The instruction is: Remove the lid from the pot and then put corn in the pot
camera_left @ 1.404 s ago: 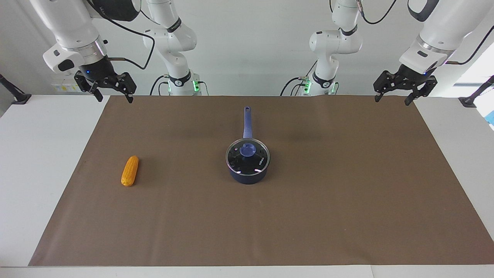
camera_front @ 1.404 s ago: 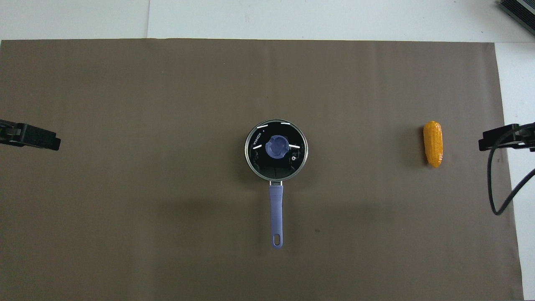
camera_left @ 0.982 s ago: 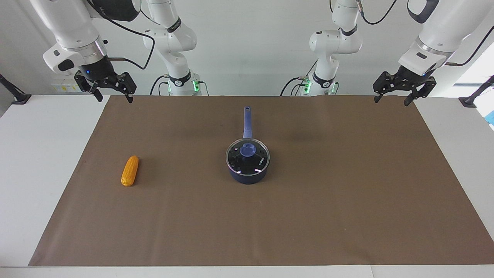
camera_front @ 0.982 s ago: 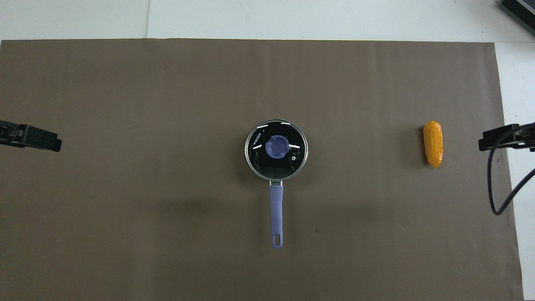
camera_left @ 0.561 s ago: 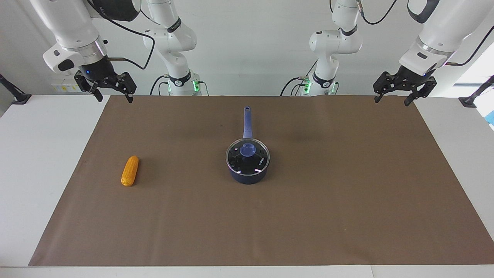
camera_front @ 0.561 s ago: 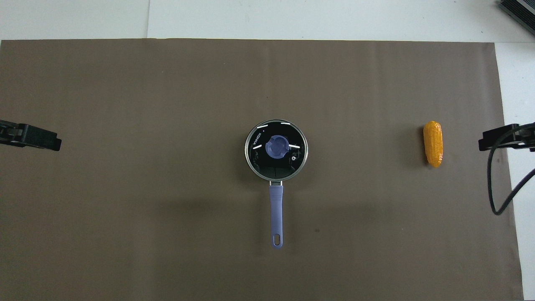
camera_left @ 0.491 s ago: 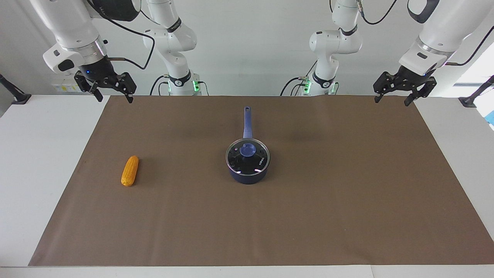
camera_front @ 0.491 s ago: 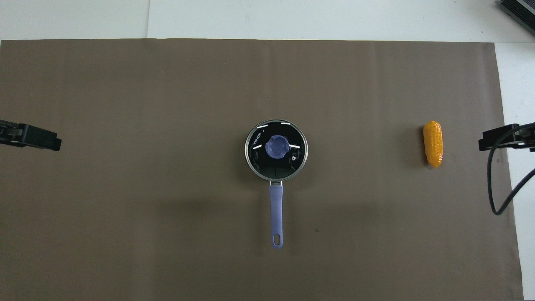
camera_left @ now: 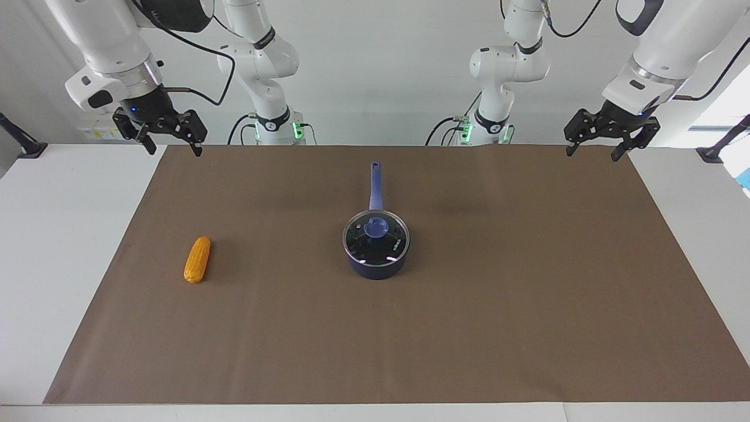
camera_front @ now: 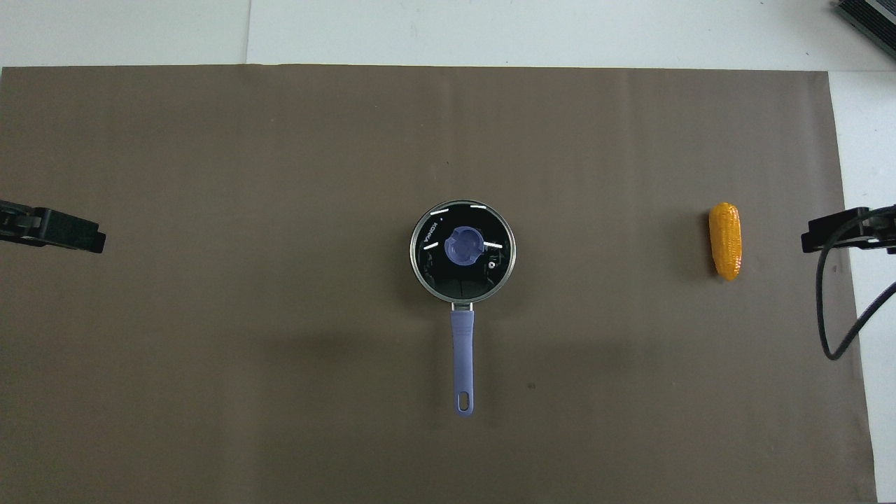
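Lid [camera_left: 375,236] sitting on pot [camera_left: 377,266] mid-mat in facing view, at 8 o'clock from left gripper [camera_left: 596,146], 4 o'clock from right gripper [camera_left: 172,145]; both hanging open, empty. Overhead: pot handle pointing 6 o'clock, corn [camera_front: 725,240] lying lengthwise at 3 o'clock, nearer right arm.

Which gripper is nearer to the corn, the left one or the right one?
Right. The right gripper hangs at the corn's end of the table; the left gripper hangs at the other end, past the pot.
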Robot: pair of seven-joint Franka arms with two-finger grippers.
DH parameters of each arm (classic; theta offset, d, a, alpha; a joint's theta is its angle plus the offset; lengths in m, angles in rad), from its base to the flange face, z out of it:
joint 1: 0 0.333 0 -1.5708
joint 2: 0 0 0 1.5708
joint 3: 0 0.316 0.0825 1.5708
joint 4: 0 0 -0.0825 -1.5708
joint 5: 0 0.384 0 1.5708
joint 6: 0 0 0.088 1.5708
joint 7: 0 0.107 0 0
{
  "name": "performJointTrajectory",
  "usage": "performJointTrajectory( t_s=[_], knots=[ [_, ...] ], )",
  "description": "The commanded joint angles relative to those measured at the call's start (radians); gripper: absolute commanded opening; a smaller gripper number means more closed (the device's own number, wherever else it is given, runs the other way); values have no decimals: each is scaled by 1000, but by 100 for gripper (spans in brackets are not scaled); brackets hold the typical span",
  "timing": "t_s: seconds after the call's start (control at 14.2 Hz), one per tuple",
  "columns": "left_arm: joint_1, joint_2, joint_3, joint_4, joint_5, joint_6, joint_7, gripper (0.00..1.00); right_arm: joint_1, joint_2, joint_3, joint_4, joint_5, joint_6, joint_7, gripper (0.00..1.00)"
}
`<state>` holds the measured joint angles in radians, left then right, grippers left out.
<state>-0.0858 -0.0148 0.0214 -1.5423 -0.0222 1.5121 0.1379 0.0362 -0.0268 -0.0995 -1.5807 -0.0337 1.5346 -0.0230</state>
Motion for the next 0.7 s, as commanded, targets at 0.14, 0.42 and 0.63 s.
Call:
performJointTrajectory(
  t_s=[0.14,0.42,0.63],
  knots=[
    [0,-22,0,-30,-5,8,11,100,-2,7,6,11,-2,-13,5,100],
    [-3,-36,-5,-56,-4,23,3,100,-2,7,6,11,-3,-13,5,100],
    [-26,-31,-9,-73,-4,43,-3,100,-1,4,6,10,-2,-30,2,100]
  ],
)
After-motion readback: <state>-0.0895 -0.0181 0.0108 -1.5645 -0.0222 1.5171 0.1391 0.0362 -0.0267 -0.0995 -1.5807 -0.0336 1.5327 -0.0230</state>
